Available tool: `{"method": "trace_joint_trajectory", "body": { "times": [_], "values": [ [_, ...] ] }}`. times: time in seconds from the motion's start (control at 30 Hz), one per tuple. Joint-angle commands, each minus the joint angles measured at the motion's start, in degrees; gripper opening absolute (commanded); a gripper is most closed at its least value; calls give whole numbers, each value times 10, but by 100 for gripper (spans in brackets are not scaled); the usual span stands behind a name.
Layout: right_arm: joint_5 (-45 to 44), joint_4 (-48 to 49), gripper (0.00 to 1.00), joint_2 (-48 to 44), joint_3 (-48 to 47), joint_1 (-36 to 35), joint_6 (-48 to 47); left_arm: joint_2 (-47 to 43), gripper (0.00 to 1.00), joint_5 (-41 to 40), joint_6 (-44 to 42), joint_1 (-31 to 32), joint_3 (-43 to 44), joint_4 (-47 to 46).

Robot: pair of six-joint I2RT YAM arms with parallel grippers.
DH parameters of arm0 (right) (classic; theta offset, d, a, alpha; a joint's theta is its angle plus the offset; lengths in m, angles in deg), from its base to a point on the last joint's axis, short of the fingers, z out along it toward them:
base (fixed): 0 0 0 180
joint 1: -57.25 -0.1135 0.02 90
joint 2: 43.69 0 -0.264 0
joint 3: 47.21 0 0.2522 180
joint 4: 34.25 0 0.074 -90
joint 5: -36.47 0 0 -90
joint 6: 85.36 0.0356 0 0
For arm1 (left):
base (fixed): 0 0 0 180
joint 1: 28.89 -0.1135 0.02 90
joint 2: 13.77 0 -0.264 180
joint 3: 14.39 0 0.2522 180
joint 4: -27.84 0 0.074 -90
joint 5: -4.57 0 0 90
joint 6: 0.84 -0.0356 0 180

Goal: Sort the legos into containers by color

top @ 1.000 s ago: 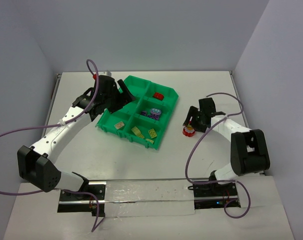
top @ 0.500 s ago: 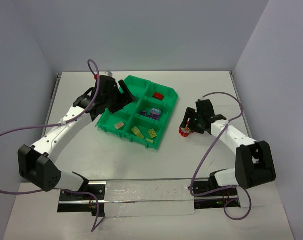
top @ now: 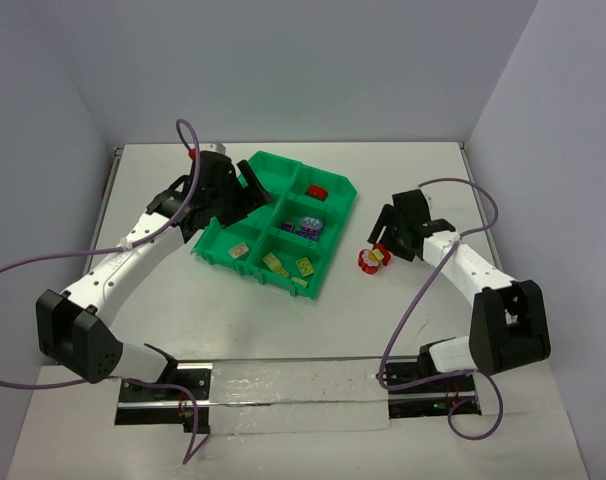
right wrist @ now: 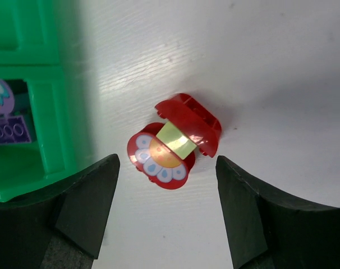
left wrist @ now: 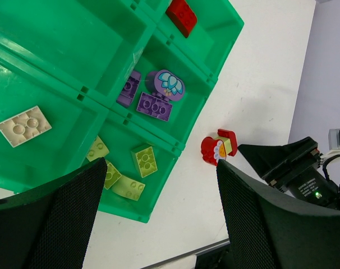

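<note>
The right jaws stand apart above a red-and-yellow lego (right wrist: 173, 147) lying on the table (right wrist: 271, 67) just beside the green tray (right wrist: 52, 112) (the left jaws, also apart, hang over its compartments).

A white table (top: 283, 320) is sitting inside a small booth, its matte top catching soft, even light. Pale lavender-grey panels are closing it in: a back wall (top: 303, 70) is rising behind the far edge, while a left wall (top: 33, 150) and a right wall (top: 568, 150) are slanting in on either side. A glossy clear strip (top: 293, 385) is glinting along the near edge, and only faint shadows are lying on the tabletop
</note>
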Motion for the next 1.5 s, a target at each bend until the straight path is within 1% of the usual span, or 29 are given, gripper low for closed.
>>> {"method": "trace_joint_trajectory", "body": {
  "times": [0.0,0.1,0.27,0.37,0.4,0.43,0.57,0.87,1.07,1.3,1.47],
  "values": [
    [-97,-57,77,23,-51,3,55,-13,86,5,-12,4,-3,-12],
    [-108,-87,78,46,-69,3,84,-14,86,4,-13,4,-3,-12],
    [-78,-89,80,61,-79,2,116,-14,86,5,-15,5,-4,-13],
    [-76,-98,82,73,-91,3,144,-16,86,4,-17,5,-5,-12],
    [-79,-105,89,79,-97,3,152,-16,86,3,-17,5,-6,-12],
    [-82,-113,100,86,-103,3,160,-17,86,2,-18,5,-6,-12],
    [-88,-134,100,117,-129,3,179,-21,86,1,-18,5,-9,-12],
    [-84,-132,100,145,-125,3,232,-28,86,-8,-20,5,-13,-6],
    [-68,-126,98,165,-122,4,241,-31,86,-20,-20,5,-17,2],
    [-63,-124,96,184,-117,4,249,-30,86,-16,-20,5,-17,-4],
    [-64,-128,91,191,-114,4,269,-31,86,-19,-22,5,-17,0]
  ]
}}
